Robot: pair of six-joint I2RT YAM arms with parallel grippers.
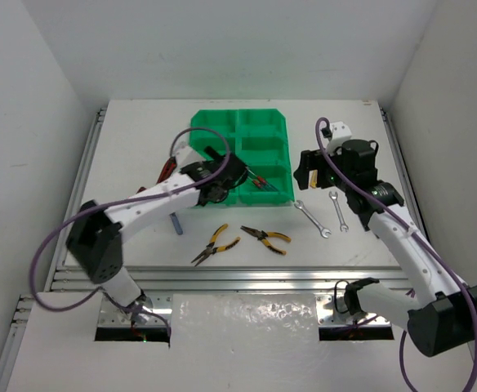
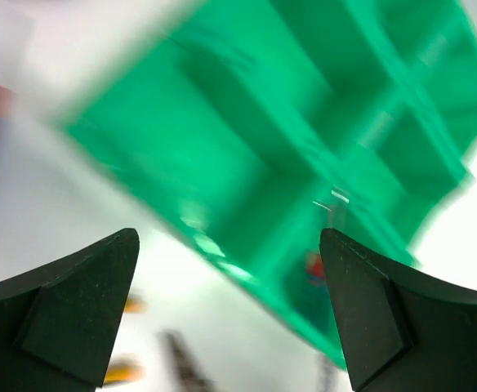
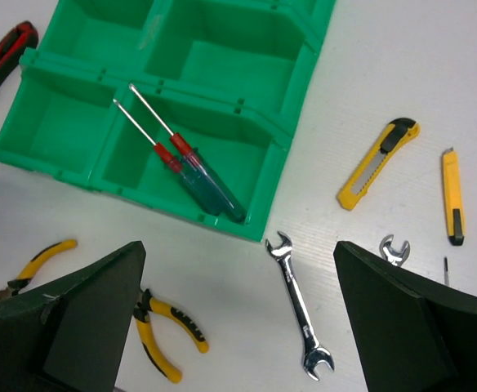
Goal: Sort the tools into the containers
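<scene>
Tray [image 1: 214,122], green, six bins in two columns by three rows, sits mid-desk against the far edge. Reads as early in the sort: one bin is loaded and most tools are loose on the desk [image 1: 140,114]. Left gripper [image 2: 229,237] hangs over the tray's near-left bin, fingers spread and nothing between them. Its wrist view is blurred, so I can't read detail there. Right gripper [image 3: 238,245] hovers beside the tray's near-right corner, also spread and empty. My guess is we're between picks. The left arm looks best placed to go next, on the blue-handled tool lying flat off the tray's near-left corner. That calls for a straight drop, fingers straddling the handle, a low pinch, then a carry to the screwdrivers' bin. Bin contents: the near-right bin holds two screwdrivers [image 3: 198,175] with blue-and-red handles, side by side on the diagonal. The other bins I can see into look bare. Loose tools:
- two yellow-handled pliers [image 1: 216,243], centre, toward the near edge
- two utility knives [image 3: 377,163], right of the tray
- red-and-black tool [image 3: 6,61], just left of the tray
- blue-handled tool [image 1: 175,222], off the tray's near-left corner
</scene>
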